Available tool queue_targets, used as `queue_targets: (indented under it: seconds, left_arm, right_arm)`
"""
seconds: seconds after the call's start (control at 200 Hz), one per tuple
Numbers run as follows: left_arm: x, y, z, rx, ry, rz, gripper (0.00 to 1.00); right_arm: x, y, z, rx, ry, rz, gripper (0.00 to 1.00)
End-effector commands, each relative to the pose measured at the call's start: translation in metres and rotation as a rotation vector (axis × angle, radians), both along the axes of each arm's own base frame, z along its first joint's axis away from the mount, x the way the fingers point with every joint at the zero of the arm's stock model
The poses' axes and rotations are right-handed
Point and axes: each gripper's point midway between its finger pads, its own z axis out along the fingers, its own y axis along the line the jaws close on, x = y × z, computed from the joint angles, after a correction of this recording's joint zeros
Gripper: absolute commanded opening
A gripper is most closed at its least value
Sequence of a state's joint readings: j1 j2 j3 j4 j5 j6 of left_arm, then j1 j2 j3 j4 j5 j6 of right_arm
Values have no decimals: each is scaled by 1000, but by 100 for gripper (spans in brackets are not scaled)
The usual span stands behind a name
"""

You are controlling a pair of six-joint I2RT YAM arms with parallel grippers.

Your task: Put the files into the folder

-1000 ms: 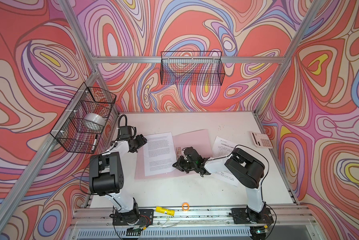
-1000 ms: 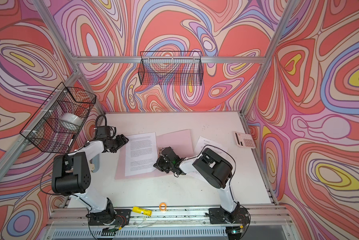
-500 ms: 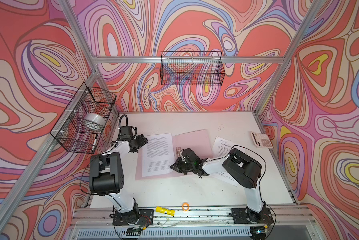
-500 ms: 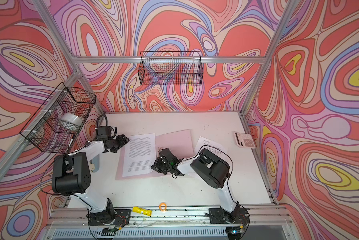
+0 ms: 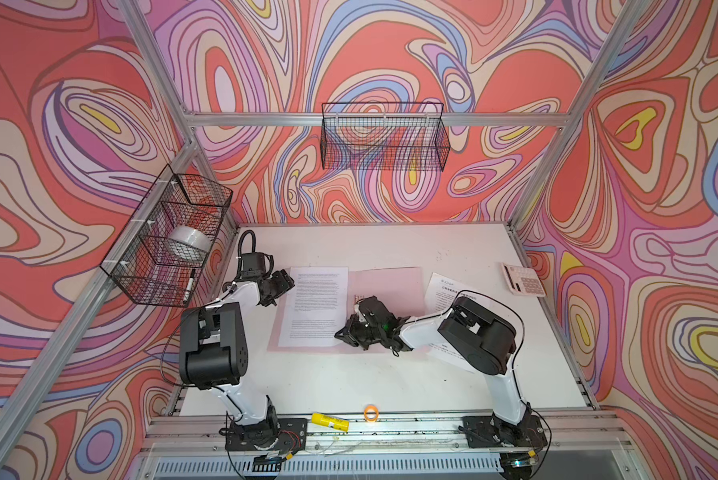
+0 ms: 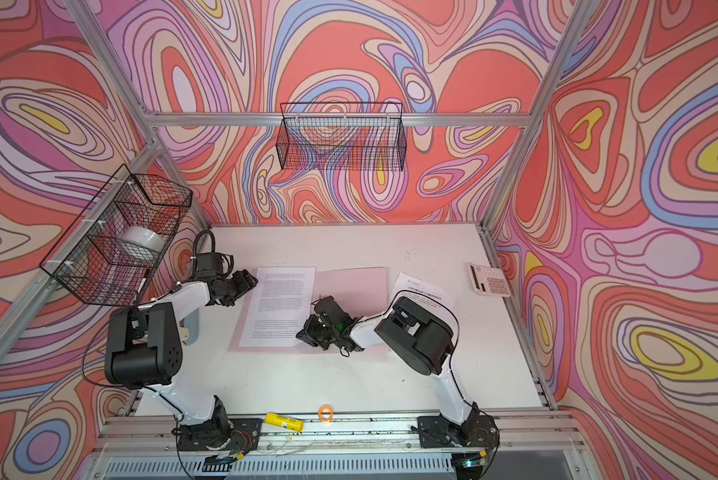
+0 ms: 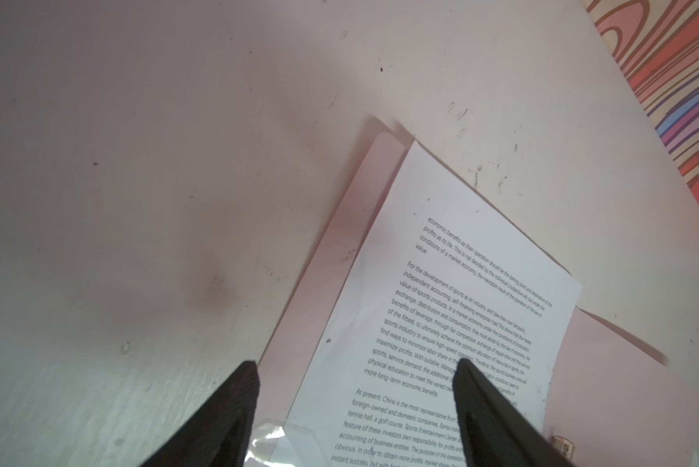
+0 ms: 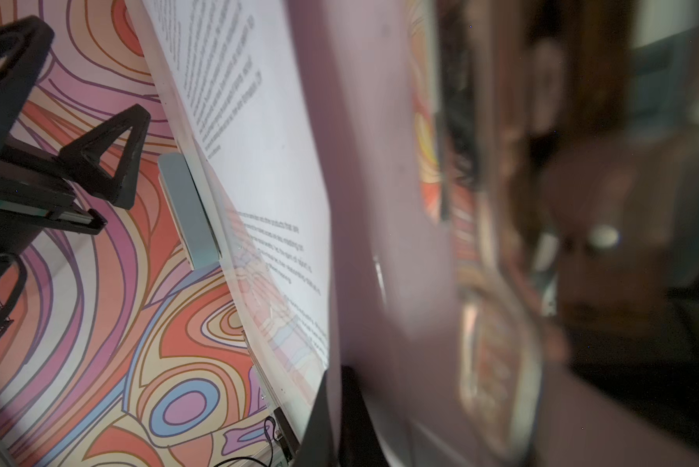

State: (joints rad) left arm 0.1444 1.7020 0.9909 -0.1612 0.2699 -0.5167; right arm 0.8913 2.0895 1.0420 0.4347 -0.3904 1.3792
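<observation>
The pale pink folder [image 5: 386, 291] lies open on the table in both top views, also [image 6: 357, 286]. One white printed file [image 5: 313, 307] rests on its left half. A second file with a small logo [image 5: 446, 289] lies right of the folder, partly under the right arm. My left gripper [image 5: 286, 284] hovers open at the first file's far left corner; in its wrist view the fingers [image 7: 242, 404] straddle the folder's edge [image 7: 331, 263] and the file [image 7: 440, 283]. My right gripper [image 5: 344, 332] sits low at the folder's near edge, its jaws [image 8: 336, 374] pinched on the first file's near right corner.
A pink-and-white calculator [image 5: 523, 279] lies at the table's right edge. A yellow tube [image 5: 330, 421] and an orange ring [image 5: 371, 412] rest on the front rail. Wire baskets hang on the left wall [image 5: 166, 241] and the back wall [image 5: 384, 137].
My right gripper has moved left and toward the front edge, and the folder with the file on it has shifted and turned slightly with it. The left arm has stayed still.
</observation>
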Motion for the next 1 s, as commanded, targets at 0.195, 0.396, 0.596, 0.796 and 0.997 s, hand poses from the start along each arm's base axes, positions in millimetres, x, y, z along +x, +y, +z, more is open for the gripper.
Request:
queue_targets:
  seconds: [0.195, 0.396, 0.596, 0.796, 0.997]
  left_arm:
    - [-4, 8, -9, 34, 43, 5, 77]
    - [-3, 7, 2, 30, 22, 1, 77]
    - [-5, 9, 10, 45, 9, 6, 77]
    - [-4, 9, 11, 50, 6, 3, 77]
    - [-3, 9, 6, 49, 2, -4, 77]
  right_arm:
    - [-1, -17, -3, 89, -6, -16, 49]
    - [11, -21, 49, 221, -118, 22, 57]
    - [18, -49, 70, 93, -143, 32, 58]
    - [23, -112, 58, -65, -109, -48, 56]
    - [10, -153, 41, -158, -81, -95, 54]
